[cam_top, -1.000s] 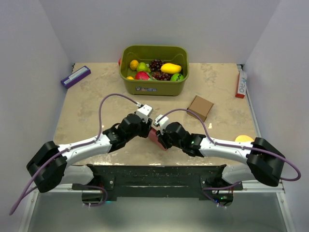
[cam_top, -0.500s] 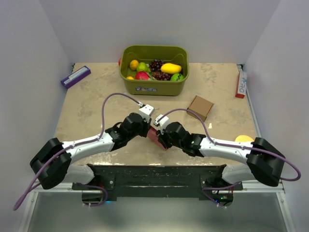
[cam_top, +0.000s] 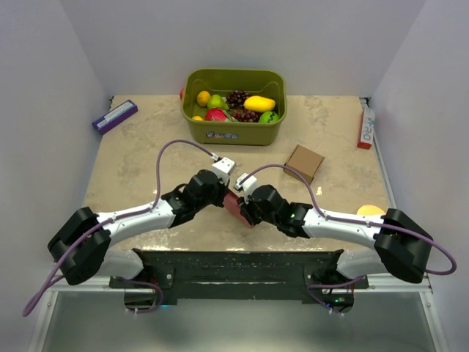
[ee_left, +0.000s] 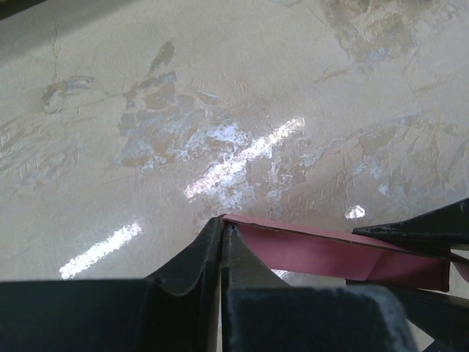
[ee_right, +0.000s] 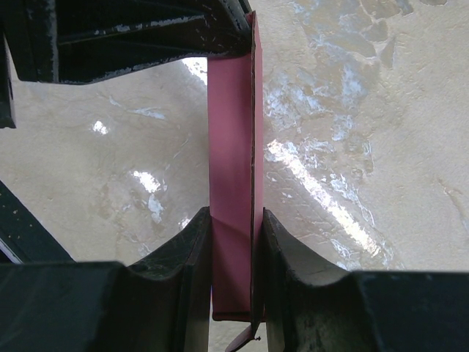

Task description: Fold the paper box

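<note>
The paper box [cam_top: 236, 207] is a slim pink-red card box held between both grippers above the table's near middle. My right gripper [ee_right: 236, 220] is shut on its lower end, one finger on each broad side. In the right wrist view the paper box [ee_right: 233, 161] runs up to the left arm's black fingers [ee_right: 146, 37]. My left gripper [ee_left: 222, 224] is shut, pinching the thin edge at the corner of the paper box [ee_left: 330, 253]. In the top view my left gripper [cam_top: 223, 194] and right gripper [cam_top: 242, 209] meet at the box.
A green bin [cam_top: 234, 132] of toy fruit stands at the back middle. A small brown cardboard box [cam_top: 304, 163] lies right of centre. A purple box [cam_top: 114, 116] lies at the back left, a red-white box [cam_top: 366, 126] at the back right, a flat yellow round thing near the right arm.
My left arm has shifted slightly right and forward, its gripper staying at the box. The right arm and the box have hardly moved.
</note>
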`<state>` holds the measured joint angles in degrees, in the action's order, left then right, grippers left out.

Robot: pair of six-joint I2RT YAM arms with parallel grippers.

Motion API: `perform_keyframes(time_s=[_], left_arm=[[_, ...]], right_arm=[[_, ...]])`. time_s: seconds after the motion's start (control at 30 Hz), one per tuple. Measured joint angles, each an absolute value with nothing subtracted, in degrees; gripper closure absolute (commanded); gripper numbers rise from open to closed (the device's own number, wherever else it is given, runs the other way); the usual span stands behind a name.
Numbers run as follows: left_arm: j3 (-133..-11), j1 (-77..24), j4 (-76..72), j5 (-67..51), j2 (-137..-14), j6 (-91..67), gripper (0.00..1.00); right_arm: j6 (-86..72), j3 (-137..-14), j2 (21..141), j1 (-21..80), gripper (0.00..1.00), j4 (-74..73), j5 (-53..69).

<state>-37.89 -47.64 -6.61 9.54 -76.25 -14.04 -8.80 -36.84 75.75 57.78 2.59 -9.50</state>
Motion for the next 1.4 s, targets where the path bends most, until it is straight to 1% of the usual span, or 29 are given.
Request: perform_keyframes(time_s=[0.4,0.73,1.4], left_arm=[[-38.96,-47.18,-5.17,8.21,-76.77,-17.98,1.00],[-38.92,-47.18,-5.39,8.91,-76.79,-16.38,1.00],[-34.13,-47.24,-14.59,9.10,-76.44,-10.90,1.00]], right_arm=[[-9.04,-36.62,75.75,57.78,0.95,2.87,-9.52],[-9.06,-36.49,75.75,57.78,0.95,3.11,-9.52],[-9.58,-36.29,75.75,57.60,0.95,3.66,-9.54]])
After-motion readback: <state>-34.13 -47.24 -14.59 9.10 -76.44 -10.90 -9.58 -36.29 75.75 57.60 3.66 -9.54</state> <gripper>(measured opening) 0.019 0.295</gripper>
